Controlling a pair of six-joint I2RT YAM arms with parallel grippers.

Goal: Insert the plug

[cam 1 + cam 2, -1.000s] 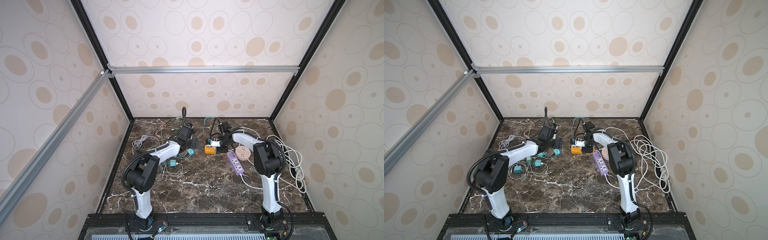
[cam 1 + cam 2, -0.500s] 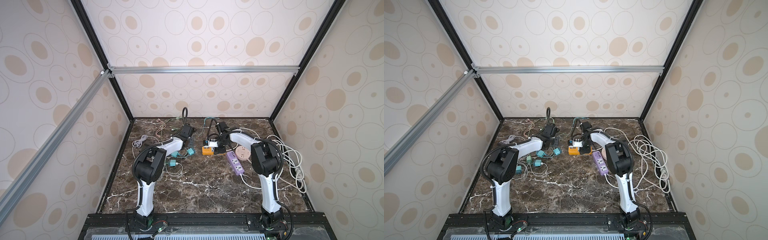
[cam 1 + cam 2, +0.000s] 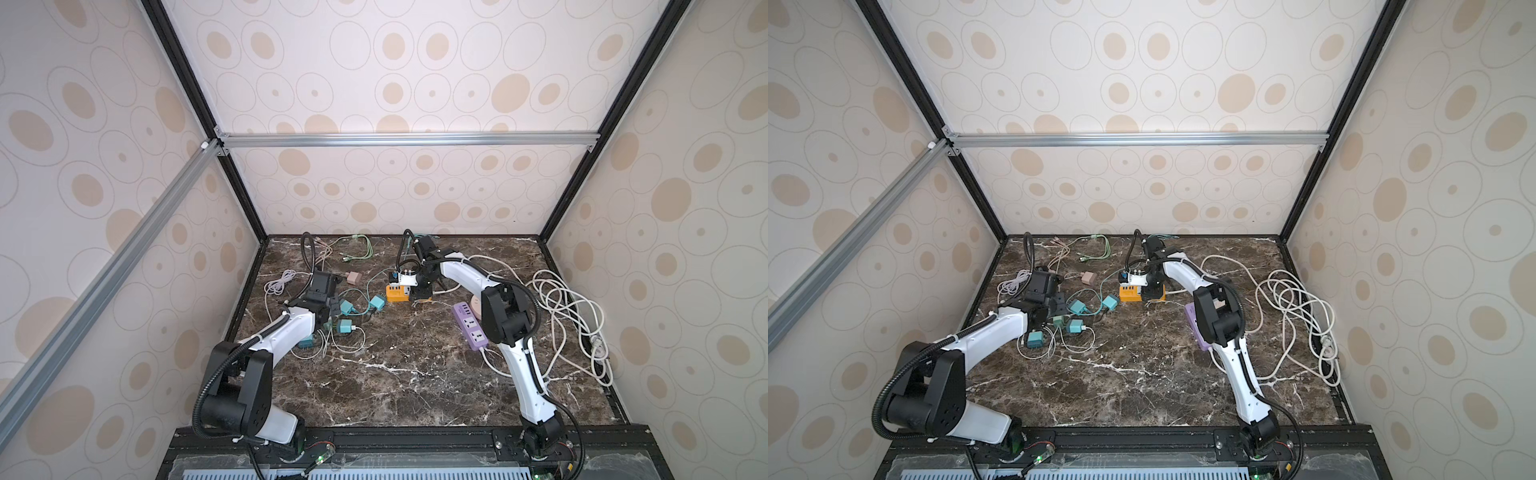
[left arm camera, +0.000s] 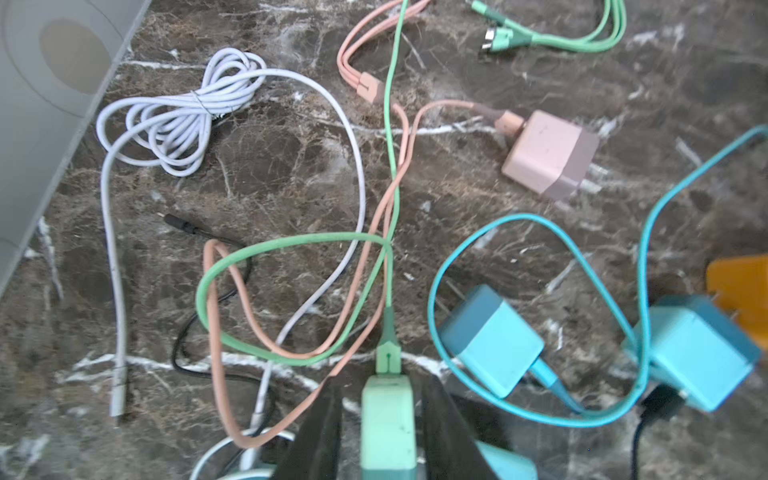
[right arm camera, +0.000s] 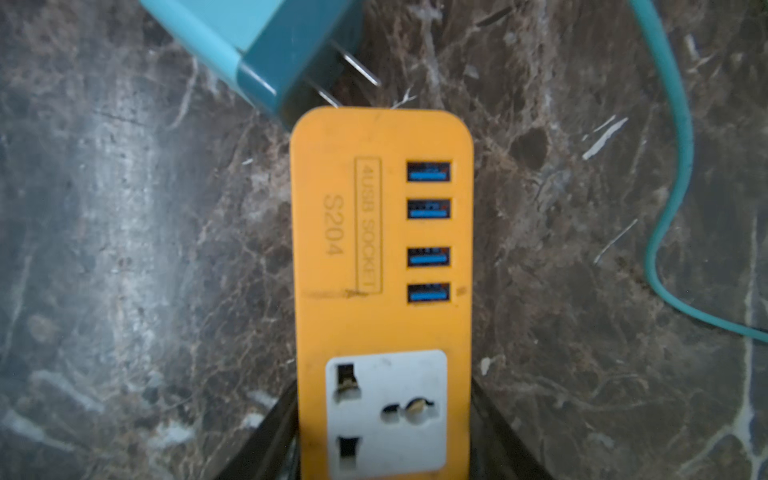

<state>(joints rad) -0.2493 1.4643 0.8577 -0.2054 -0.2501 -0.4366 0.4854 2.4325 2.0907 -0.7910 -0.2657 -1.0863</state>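
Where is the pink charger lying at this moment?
In both top views the pink charger lies toward the back of the marble table, left of the middle. The orange power strip is to its right, and a teal charger lies just in front.

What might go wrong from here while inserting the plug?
The pale green charger plug between the jaws of the left gripper trails a green cable crossing a pink cord; lifting may drag the tangle. The teal wall adapter lies prongs-first beside the orange power strip and could get knocked.
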